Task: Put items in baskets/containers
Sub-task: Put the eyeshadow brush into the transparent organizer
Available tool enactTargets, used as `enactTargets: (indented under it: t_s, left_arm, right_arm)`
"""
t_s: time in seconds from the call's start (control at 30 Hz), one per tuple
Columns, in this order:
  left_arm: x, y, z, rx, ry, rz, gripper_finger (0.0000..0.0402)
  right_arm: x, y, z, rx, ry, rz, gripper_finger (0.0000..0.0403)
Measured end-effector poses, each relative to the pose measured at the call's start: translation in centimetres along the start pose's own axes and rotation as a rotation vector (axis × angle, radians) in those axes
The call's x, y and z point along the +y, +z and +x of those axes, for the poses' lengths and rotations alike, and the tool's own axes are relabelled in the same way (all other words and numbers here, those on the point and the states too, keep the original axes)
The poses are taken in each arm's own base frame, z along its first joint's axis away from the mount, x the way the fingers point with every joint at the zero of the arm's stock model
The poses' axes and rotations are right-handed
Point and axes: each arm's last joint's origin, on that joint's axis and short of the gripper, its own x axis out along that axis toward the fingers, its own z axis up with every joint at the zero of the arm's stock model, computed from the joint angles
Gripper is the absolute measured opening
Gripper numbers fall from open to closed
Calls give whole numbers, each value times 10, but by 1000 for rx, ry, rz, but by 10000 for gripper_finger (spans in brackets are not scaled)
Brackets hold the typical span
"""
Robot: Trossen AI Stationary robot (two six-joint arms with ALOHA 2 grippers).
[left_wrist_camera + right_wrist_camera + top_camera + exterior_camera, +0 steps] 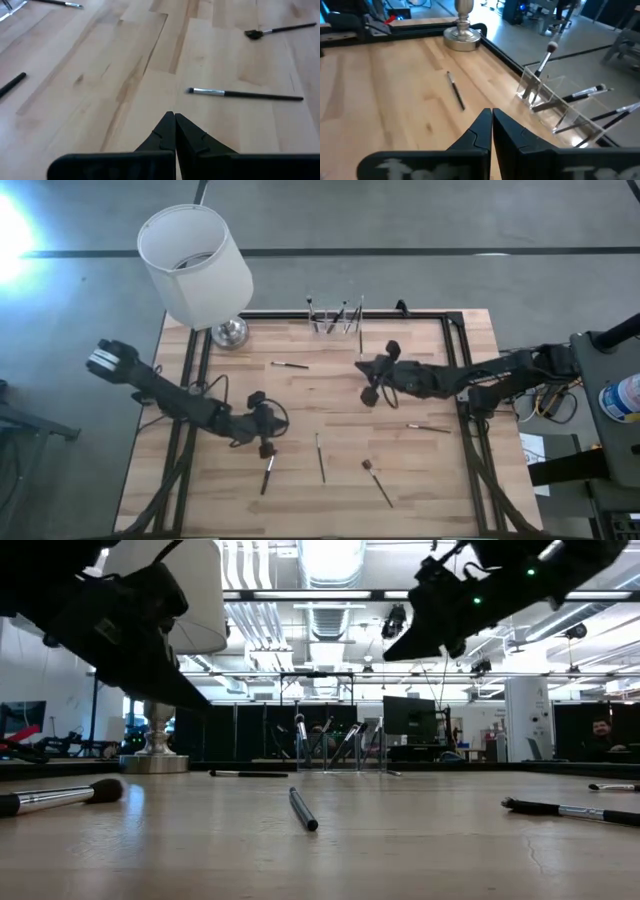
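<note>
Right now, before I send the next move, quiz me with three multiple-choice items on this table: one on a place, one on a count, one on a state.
1. Where is the holder?
A. the table's far edge, beside the lamp
B. near edge
C. off the table

2. How many brushes lie loose on the table?
A. one
B. six
C. ten

3. The right gripper is:
A. shut on a brush
B. wide open
C. shut, empty

Answers: 1 A, the high view shows it at the far edge. 2 B, six lie flat, like one mid-table. 3 C, the right wrist view shows its fingers together, nothing between.
</note>
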Motion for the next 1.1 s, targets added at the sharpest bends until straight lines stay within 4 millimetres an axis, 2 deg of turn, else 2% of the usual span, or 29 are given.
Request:
enactTargets:
  t_s: [0.13, 0.23, 0.33, 0.53, 0.73, 0.87, 1.0, 1.1]
  left_arm:
    - [7, 2, 11, 27, 72, -3, 0]
    - [22, 1, 20, 73, 149, 28, 0]
    - [48, -2, 25, 123, 206, 29, 0]
    - [105, 0, 30, 179, 205, 2, 0]
    - [139, 7, 30, 168, 341, 11, 0]
    - [144, 8, 31, 157, 283, -33, 0]
    - [136, 10, 32, 133, 197, -19, 0]
    - [126, 9, 32, 122, 161, 22, 0]
  right_arm:
    - [8, -13, -9, 1, 47, -1, 8]
    - [14, -21, -11, 1, 73, -3, 8]
    - [18, -31, -11, 16, 87, -15, 8]
    - [24, -41, -5, 34, 94, -29, 8]
    - [28, -48, 2, 57, 94, -44, 8]
    - [31, -52, 7, 78, 92, -55, 8]
    - [35, -52, 12, 90, 99, -6, 8]
    - [41, -49, 16, 100, 171, 17, 9]
